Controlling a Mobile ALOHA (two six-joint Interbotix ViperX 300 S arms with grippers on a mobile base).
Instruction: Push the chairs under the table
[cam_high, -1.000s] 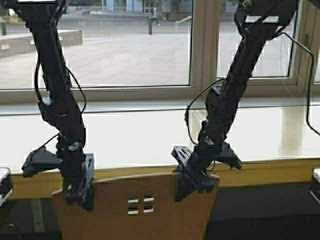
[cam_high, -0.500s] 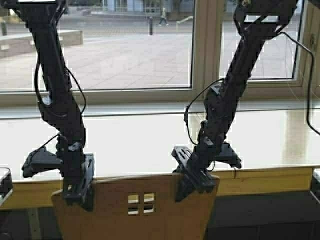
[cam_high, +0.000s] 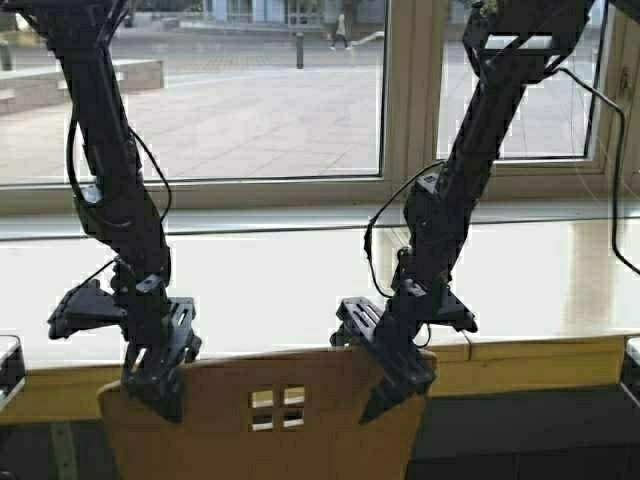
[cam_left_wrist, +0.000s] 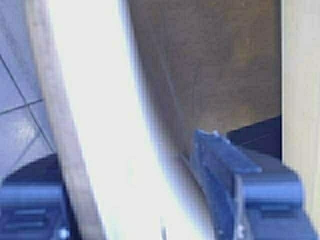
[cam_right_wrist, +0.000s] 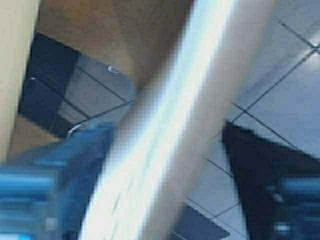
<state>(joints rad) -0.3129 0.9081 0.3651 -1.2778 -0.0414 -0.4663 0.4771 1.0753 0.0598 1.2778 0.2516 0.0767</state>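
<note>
One tan plywood chair (cam_high: 300, 430) with four small square holes stands in front of me, its curved back's top edge level with the table's yellowish front edge (cam_high: 530, 362). The pale glossy table (cam_high: 290, 285) runs along the window. My left gripper (cam_high: 158, 385) straddles the left end of the chair back, and my right gripper (cam_high: 400, 385) straddles the right end. In the left wrist view the left gripper (cam_left_wrist: 125, 175) is open, with the bright chair edge (cam_left_wrist: 95, 125) between its fingers. The right gripper (cam_right_wrist: 165, 135) is also open around the chair edge (cam_right_wrist: 180, 125), with floor showing beside one finger.
A large window (cam_high: 250, 100) with a white sill (cam_high: 250, 215) rises behind the table, showing a paved plaza outside. Dark parts of my own frame sit at the left edge (cam_high: 8, 370) and the right edge (cam_high: 632, 365). Grey tiled floor (cam_right_wrist: 290, 100) lies under the chair.
The robot has moved forward: window and table shift down in the high view. The chair back has gone with the grippers and sits closer to the table's front edge. Both grippers tilt more.
</note>
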